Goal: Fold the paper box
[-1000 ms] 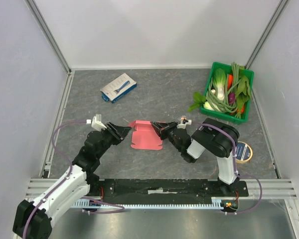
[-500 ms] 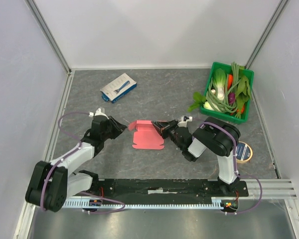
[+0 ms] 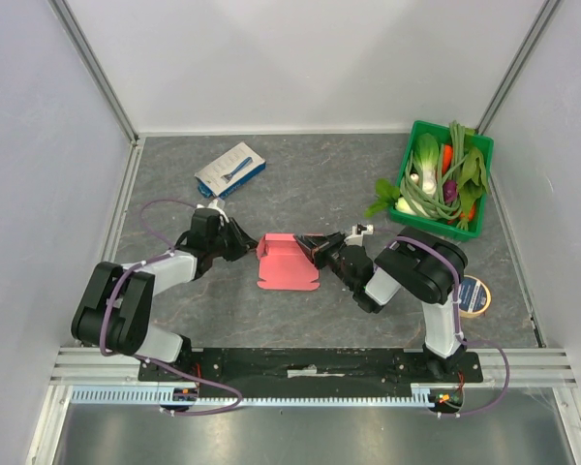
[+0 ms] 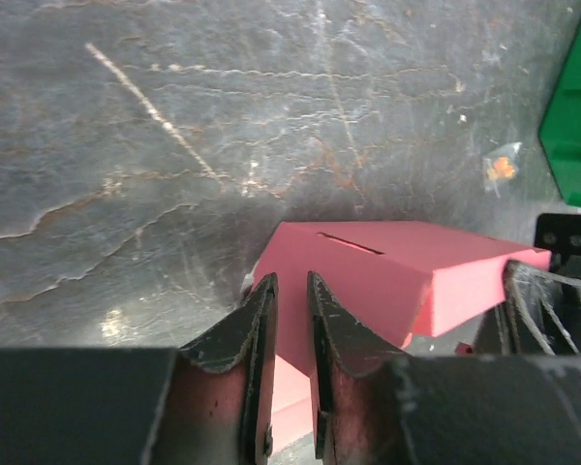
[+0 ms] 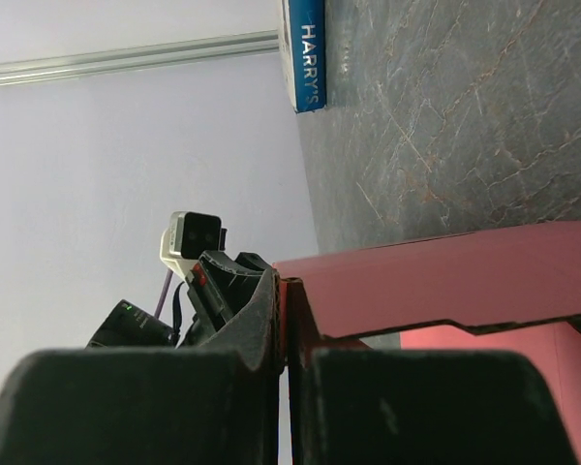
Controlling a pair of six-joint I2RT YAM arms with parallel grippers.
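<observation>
The pink-red paper box (image 3: 286, 262) lies partly folded in the middle of the table, one flap raised. My right gripper (image 3: 317, 250) is at its right edge and is shut on that raised edge; the right wrist view shows the pink card (image 5: 445, 281) pinched between the jaws of the right gripper (image 5: 289, 291). My left gripper (image 3: 244, 247) is at the box's left edge. In the left wrist view the left gripper (image 4: 291, 283) has a narrow gap between its jaws, with the pink card showing between them.
A white-and-blue box (image 3: 230, 170) lies at the back left. A green basket (image 3: 436, 227) of vegetables stands at the back right, and a tape roll (image 3: 473, 295) lies by the right arm's base. Walls close in three sides.
The left arm has swung back and to the right, folding low to the table, while its gripper stayed at the box's left edge. The right gripper has kept its hold.
</observation>
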